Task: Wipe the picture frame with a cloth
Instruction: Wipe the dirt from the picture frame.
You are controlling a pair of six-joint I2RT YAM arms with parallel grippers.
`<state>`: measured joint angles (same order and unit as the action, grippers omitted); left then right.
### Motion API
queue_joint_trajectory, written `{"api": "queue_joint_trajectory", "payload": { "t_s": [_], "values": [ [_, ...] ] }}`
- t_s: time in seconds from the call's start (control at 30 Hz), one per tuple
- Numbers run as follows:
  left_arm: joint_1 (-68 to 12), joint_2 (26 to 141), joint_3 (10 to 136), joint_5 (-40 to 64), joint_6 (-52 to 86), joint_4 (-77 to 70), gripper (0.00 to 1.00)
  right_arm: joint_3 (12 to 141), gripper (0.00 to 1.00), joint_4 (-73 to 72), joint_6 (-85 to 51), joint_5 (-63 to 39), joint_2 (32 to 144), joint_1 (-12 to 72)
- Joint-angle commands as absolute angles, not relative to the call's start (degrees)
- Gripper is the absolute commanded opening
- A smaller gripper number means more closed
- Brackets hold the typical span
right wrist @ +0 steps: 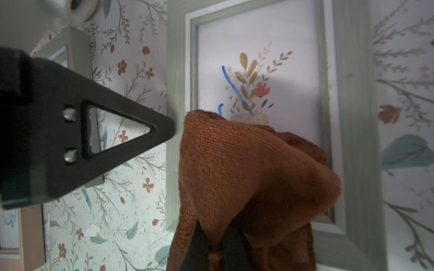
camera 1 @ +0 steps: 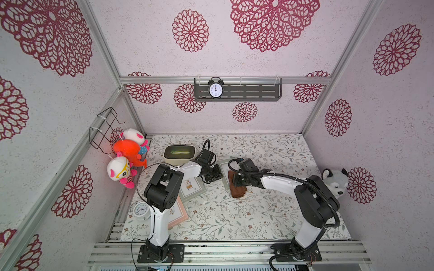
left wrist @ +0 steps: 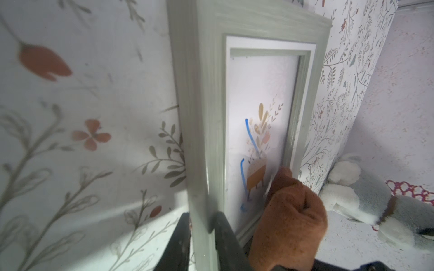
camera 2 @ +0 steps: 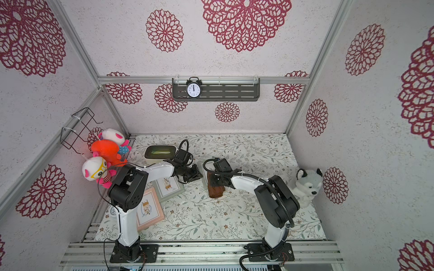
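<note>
Partly behind cloth [right wrist: 246, 176]: pic frame [right wrist: 352, 93] glass, blue marks [right wrist: 229, 79].

Brown cloth [right wrist: 246, 183], bunched, pinched in right gripper [right wrist: 215, 246] jaws, over glass of grey-green picture frame [right wrist: 352, 117]; blue marks [right wrist: 231, 84] on glass; left gripper [right wrist: 162, 129] tip at frame edge; floral surface [right wrist: 131, 211].

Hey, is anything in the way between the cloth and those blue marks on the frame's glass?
Nothing visible. The cloth, pinched in the right hand, lies on the glass of the frame, beside the blue marks. The left hand grips the frame's side rail, clear of the glass.
</note>
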<state>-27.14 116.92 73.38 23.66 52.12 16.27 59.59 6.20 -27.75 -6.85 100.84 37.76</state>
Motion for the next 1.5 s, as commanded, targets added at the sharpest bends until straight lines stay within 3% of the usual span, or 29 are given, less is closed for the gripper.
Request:
{"api": "queue_joint_trajectory", "payload": {
  "t_s": [0.0, 0.3, 0.6, 0.83, 1.1, 1.37, 1.47],
  "values": [
    [-27.5, 118.7, 73.6, 20.3, 52.5, 20.1, 0.21, 60.5, 0.00, 7.5, -29.4, -5.0, 102.7, 39.0],
    [-27.6, 119.7, 71.3, 16.8, 52.2, 22.7, 0.16, 56.0, 0.00, 12.8, -28.0, 4.9, 99.7, 34.2],
    [-28.2, 121.6, 69.0, 15.5, 55.1, 21.4, 0.15, 57.4, 0.00, 4.2, -31.8, -2.3, 103.4, 41.6],
    [-28.5, 122.5, 68.0, 15.7, 55.6, 20.2, 0.15, 49.9, 0.00, 6.1, -29.0, 1.7, 96.7, 33.2],
    [-28.8, 124.2, 68.3, 14.8, 56.7, 20.0, 0.14, 55.5, 0.00, 1.3, -32.4, -1.3, 102.8, 42.8],
    [-28.7, 125.1, 68.1, 14.7, 56.3, 19.9, 0.14, 45.2, 0.00, 4.0, -28.5, 2.8, 93.4, 32.7],
    [-28.8, 125.7, 68.4, 14.8, 56.2, 19.8, 0.14, 46.5, 0.00, 3.7, -28.4, 2.4, 93.5, 34.1]
  ]
}}
